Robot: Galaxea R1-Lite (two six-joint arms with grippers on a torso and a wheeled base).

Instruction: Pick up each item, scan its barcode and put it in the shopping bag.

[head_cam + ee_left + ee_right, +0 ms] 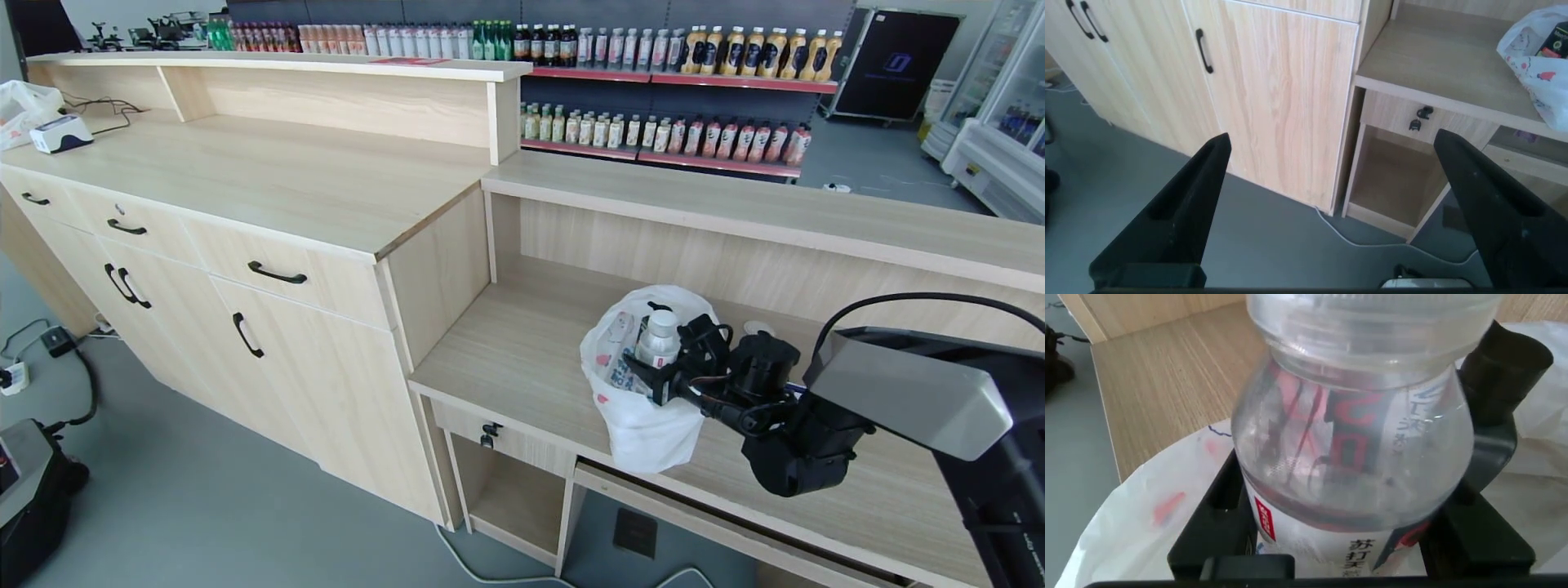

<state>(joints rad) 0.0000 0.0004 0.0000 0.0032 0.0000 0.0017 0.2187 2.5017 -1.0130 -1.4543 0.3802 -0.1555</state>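
Between the right fingers (1503, 367), which are opening to let it go, a clear bottle (658, 339) with a white cap and a red-and-white label stands upright. Just below these fingers gapes the mouth of the white shopping bag (645, 437), which stands on the low desk (522, 351). The bottle's lower part sits inside that mouth, beside other packs. The left fingers (1176, 220) are spread wide with nothing between them; beyond their tips lie the grey floor (1257, 220) and a wooden cabinet door (1282, 98).
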